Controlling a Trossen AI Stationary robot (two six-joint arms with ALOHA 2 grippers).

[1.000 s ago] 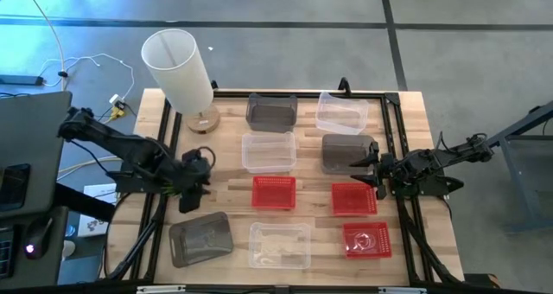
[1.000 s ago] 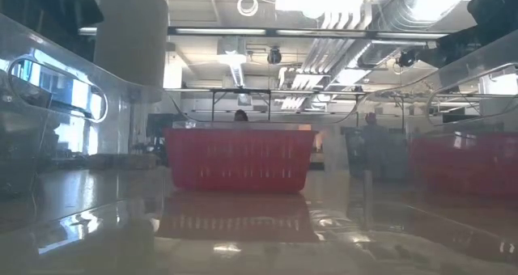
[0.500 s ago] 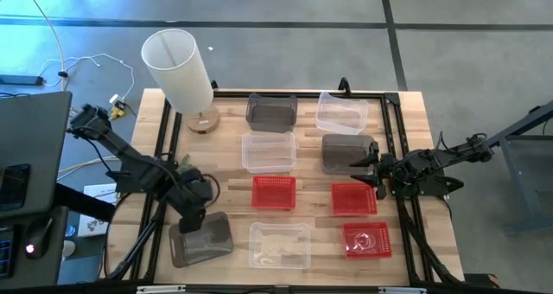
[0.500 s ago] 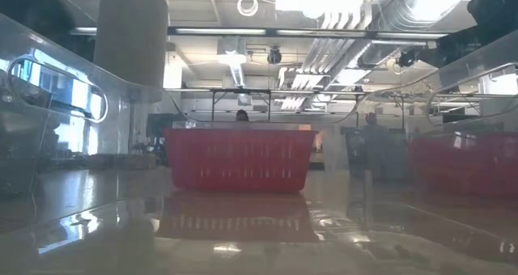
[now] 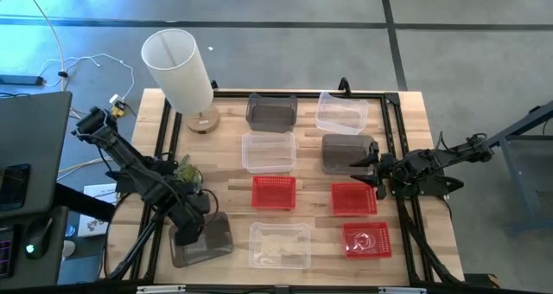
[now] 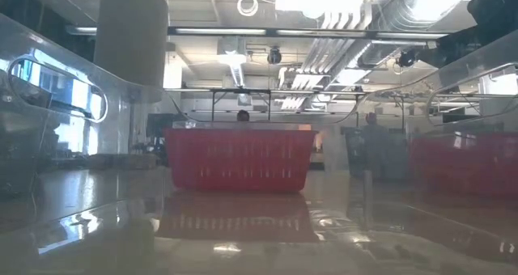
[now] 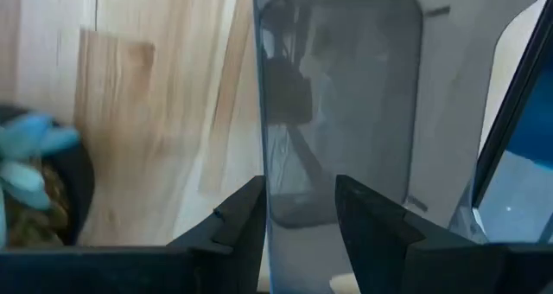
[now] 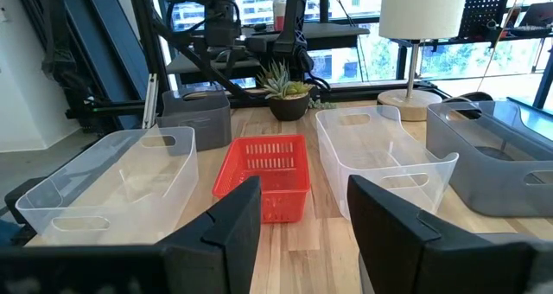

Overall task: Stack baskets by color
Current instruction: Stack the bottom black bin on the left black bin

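Nine baskets lie spread singly over the table; none is stacked yet. Landmark: the white lamp at the far left corner.

Left claw hangs over the dark grey basket at the near edge, straight forward of the lamp. In the left wrist view its fingers straddle one long side wall of that basket, parted and not yet pressing it. It holds nothing. The straddle suits a pinch on the wall for lifting.

Right claw waits part open and empty, well right of the lamp, beside another dark grey basket and a red basket.
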